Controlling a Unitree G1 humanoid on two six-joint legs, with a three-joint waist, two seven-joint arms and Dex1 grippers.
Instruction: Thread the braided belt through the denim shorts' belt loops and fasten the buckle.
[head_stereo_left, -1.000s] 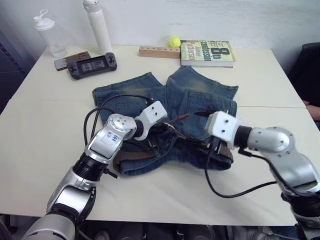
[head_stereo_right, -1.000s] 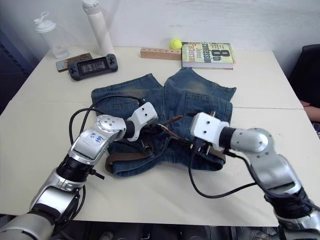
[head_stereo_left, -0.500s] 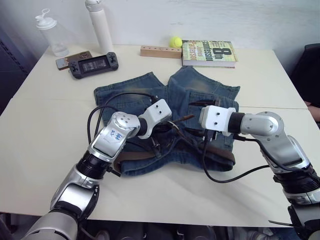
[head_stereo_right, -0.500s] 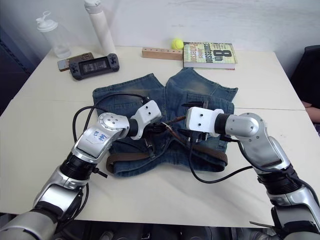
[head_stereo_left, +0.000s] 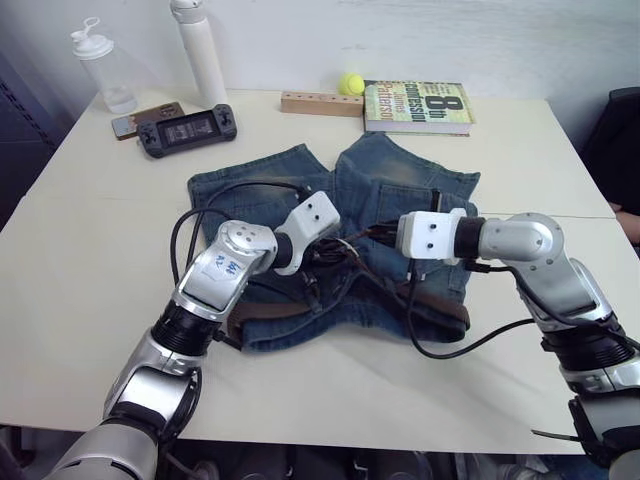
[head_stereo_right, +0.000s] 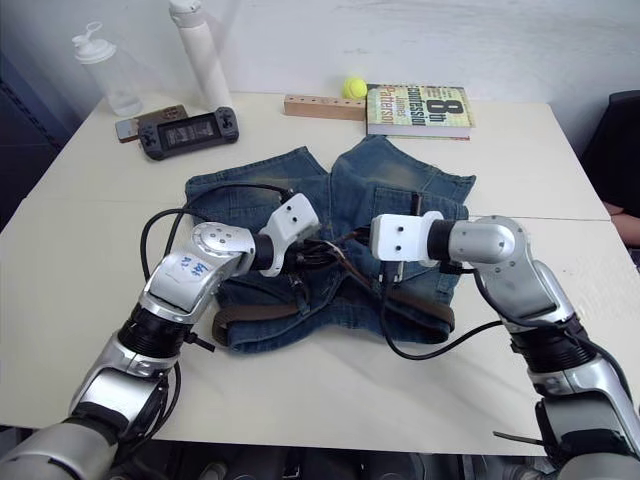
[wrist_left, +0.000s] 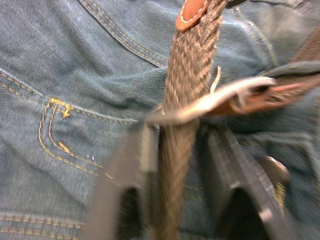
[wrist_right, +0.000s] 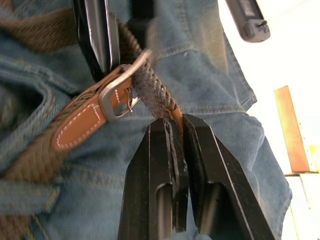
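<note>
- Since the earlier frame, right gripper (wrist_right: 175, 131) has swung leftward to frame centre, clamped on the braided belt (wrist_left: 186, 90) tip.
- Belt's free end runs through the buckle (wrist_right: 120, 85); its long axis lies left-right across the denim shorts (head_stereo_left: 395, 180) at mid-frame.
- Left gripper (wrist_left: 180, 150) straddles the strap, jaws part-open, beside the buckle.

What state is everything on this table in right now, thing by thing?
Braided belt: passed through the buckle, tip gripped.
Buckle: belt strap through its frame.
Denim shorts: lying flat.
Right end effector: shut on the belt tip.
Left end effector: straddling the belt.
Book: closed.
</note>
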